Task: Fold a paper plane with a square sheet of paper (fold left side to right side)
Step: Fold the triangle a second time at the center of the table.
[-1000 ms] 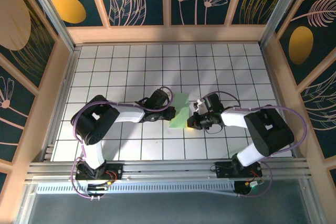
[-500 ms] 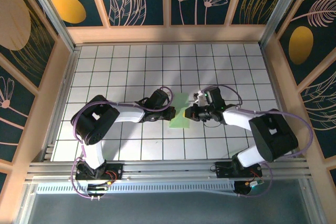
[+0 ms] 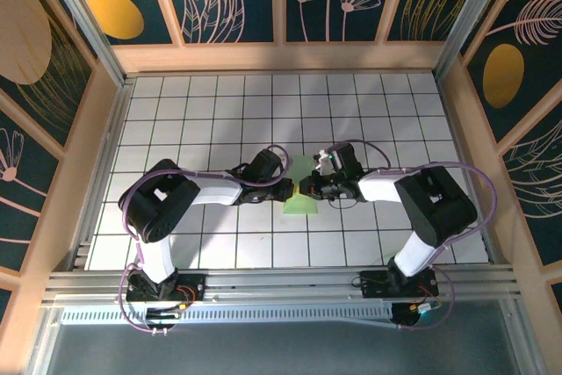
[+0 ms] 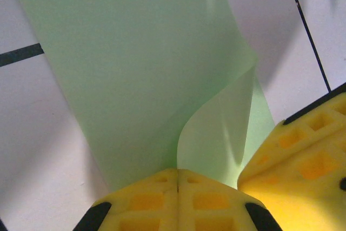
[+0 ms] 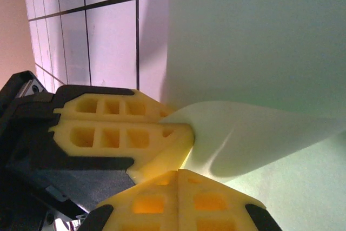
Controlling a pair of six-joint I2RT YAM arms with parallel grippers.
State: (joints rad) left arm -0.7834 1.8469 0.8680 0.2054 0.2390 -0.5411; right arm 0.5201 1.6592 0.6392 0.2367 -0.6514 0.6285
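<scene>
Left wrist view: both arms' jaws pinch the square sheet of paper.

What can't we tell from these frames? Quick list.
- Top external: middle of the square sheet of paper, covered by the left gripper and right gripper; crease unreadable.
- Left wrist: whether the shut fingers pinch the curled flap; its end vanishes behind them.
- Right wrist: sheet outline, cut off by top and right frame edges.
</scene>
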